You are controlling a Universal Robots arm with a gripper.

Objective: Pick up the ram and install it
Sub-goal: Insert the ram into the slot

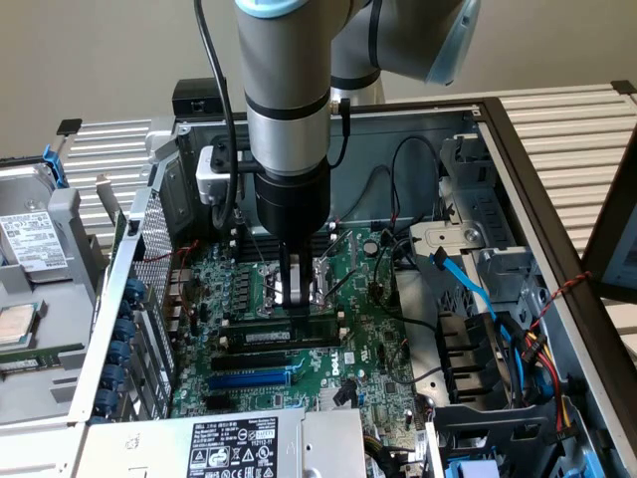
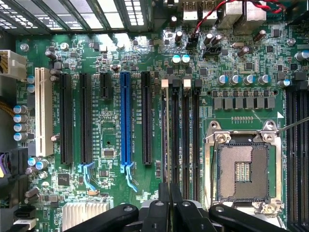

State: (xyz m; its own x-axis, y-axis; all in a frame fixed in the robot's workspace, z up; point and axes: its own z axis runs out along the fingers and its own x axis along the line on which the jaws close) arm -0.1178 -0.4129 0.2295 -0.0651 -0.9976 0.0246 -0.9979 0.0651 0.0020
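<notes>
In the exterior view, the arm reached down into the open computer case (image 1: 518,149), its fingers (image 1: 289,302) drawn close together on the upper edge of the ram (image 1: 284,332). The ram stood on edge in a black slot on the motherboard (image 1: 383,349), beside the blue slot (image 1: 249,378).

In the wrist view, the narrowly set fingers (image 2: 170,195) straddled the ram (image 2: 165,135), seen edge-on.

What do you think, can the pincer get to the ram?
Probably yes. The pincer is right above the ram, which stands upright on the motherboard. Nothing lies between them; the cables sit off to the exterior view's right.
</notes>
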